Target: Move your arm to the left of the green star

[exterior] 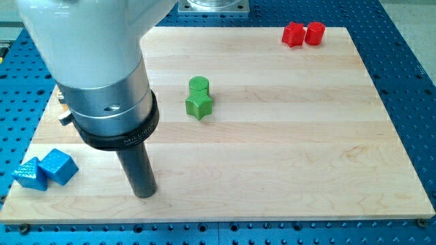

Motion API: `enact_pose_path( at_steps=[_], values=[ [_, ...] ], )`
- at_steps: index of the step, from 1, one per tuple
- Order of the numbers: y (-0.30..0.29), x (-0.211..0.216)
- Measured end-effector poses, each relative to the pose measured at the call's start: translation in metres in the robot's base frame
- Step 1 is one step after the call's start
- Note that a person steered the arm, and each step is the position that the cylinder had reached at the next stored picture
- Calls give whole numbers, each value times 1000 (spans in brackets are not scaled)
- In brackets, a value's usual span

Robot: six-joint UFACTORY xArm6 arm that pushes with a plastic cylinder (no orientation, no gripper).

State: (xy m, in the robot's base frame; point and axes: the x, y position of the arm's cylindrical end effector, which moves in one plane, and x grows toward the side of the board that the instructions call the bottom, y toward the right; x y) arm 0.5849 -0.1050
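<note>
Rod end, my tip [144,194], rests on the wooden board [286,156], touching no block and holding nothing. The green star [199,105] lies at its two o'clock, well apart, touching a green cylinder [199,85] at the star's twelve.

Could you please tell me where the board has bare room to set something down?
Free: the view's right and bottom, below the red blocks, right of the green star. Crowded: the view's bottom left, my tip near the blue blocks.
</note>
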Motion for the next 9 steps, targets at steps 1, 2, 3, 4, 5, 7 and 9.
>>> enact_pose_path(
  at_steps=[1, 2, 3, 4, 5, 7, 9],
  values=[
    [-1, -7],
    [-8, 8],
    [-27, 12],
    [-28, 4],
    [-27, -8],
    [-46, -8],
    [-55, -44]
  ],
)
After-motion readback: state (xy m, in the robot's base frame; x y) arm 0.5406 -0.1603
